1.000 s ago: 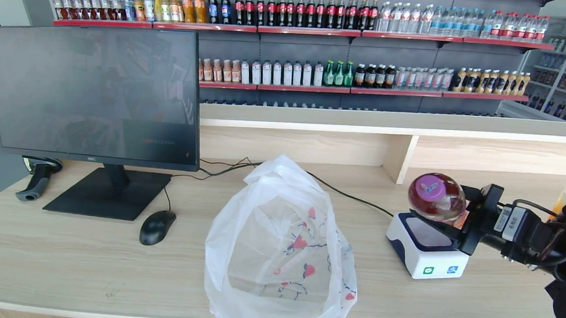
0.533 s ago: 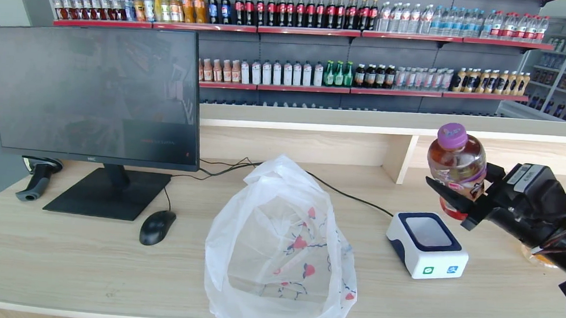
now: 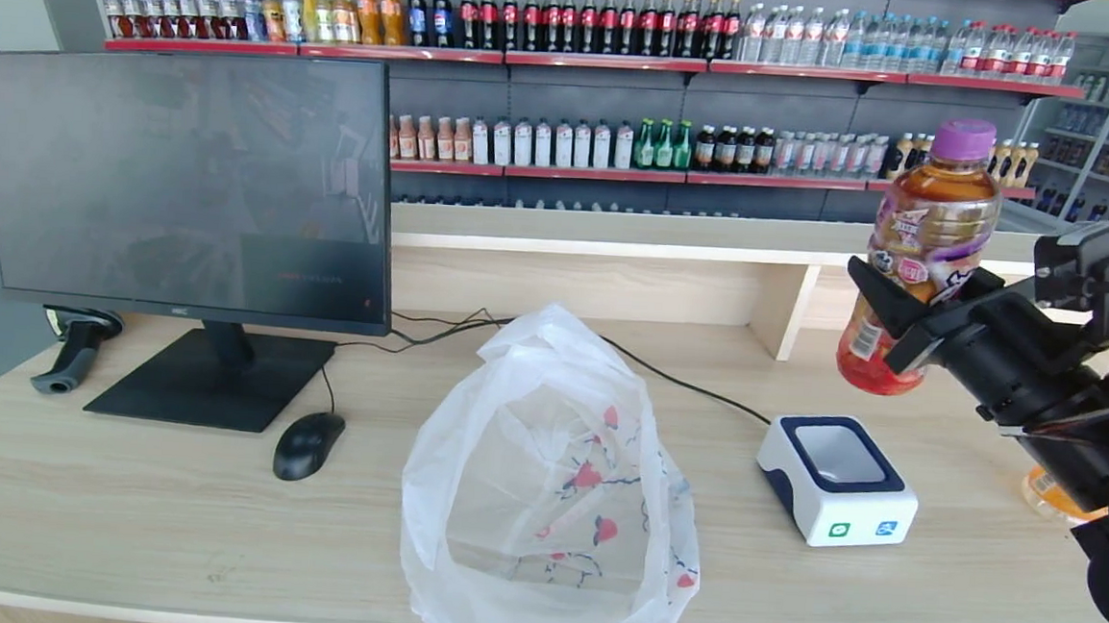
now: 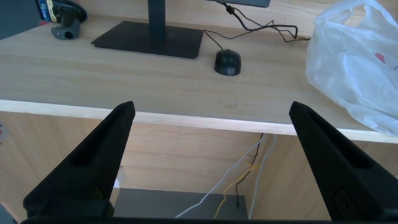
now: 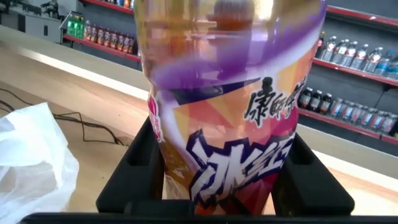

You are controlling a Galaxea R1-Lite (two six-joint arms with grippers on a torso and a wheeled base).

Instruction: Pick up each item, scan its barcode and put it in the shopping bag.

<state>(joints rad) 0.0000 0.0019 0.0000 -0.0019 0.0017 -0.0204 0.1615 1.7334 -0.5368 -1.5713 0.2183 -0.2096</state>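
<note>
My right gripper [image 3: 911,309] is shut on a tea bottle [image 3: 916,252] with a purple cap, holding it nearly upright high above the white barcode scanner [image 3: 837,478] at the counter's right. The same bottle [image 5: 230,106] looms close in the right wrist view, clamped between the black fingers [image 5: 134,168]. The white plastic shopping bag [image 3: 548,494] with red hearts stands open at the counter's front middle, also seen as the bag [image 4: 357,62] from the left wrist. My left gripper [image 4: 211,162] hangs open below the counter's front edge, nothing between its fingers.
A monitor [image 3: 182,183] on a stand, a black mouse [image 3: 308,444] and a handheld scanner [image 3: 76,350] occupy the counter's left. An orange bottle base [image 3: 1049,491] stands at the far right behind my right arm. A raised wooden ledge [image 3: 771,238] runs along the back.
My right gripper has lifted the tea bottle from lying tilted over the barcode scanner to upright and well above it. The bag and left arm have not moved.
</note>
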